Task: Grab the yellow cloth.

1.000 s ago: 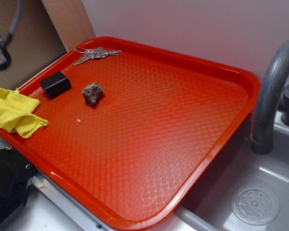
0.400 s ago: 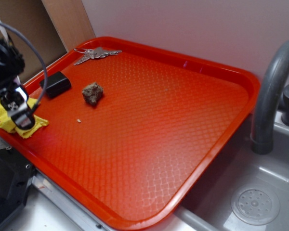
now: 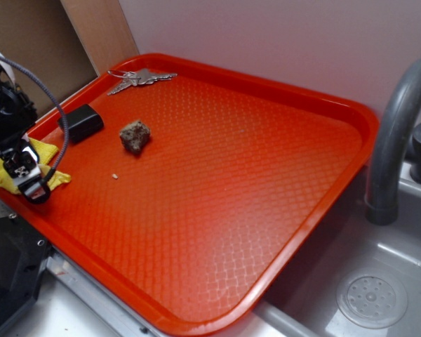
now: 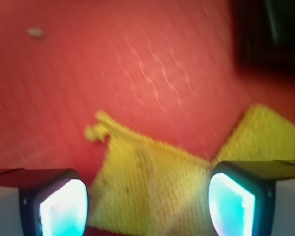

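The arm covers most of the yellow cloth (image 3: pixel 49 166) in the exterior view. The wrist view is blurred throughout (motion, perhaps); its lower edge crops both fingers (image 4: pixel 232 204), and a dark shape (image 4: pixel 270 32), top right, cannot be identified.

cloth: we see the yellow cloth (image 3: pixel 43 156) (image 4: pixel 152 182), a small bright yellow rag with a nubbly woven texture.
state: crumpled and folded over itself, with a few faint dark specks on it in the wrist view.
pose: lying flat, one pointed corner with a small knotted tip poking out, a second flap spreading off to the side.
place: at the near left corner of the red tray (image 3: pixel 266 175), by its rim; in the exterior view we make out only parts of it.
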You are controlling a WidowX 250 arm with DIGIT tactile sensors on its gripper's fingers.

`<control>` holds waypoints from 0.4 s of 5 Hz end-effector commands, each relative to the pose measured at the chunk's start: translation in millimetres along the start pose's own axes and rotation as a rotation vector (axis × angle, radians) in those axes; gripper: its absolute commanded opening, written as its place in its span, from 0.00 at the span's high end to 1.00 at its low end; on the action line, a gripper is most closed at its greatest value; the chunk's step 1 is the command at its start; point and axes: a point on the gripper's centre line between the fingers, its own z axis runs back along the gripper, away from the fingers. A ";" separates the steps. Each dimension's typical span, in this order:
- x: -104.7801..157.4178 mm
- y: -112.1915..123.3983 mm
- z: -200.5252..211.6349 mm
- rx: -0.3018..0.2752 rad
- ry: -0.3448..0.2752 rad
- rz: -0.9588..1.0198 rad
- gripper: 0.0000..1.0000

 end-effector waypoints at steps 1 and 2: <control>-12.3 10.7 -13.0 0.084 0.071 0.078 1.00; -12.4 9.2 -12.9 0.073 0.051 0.074 1.00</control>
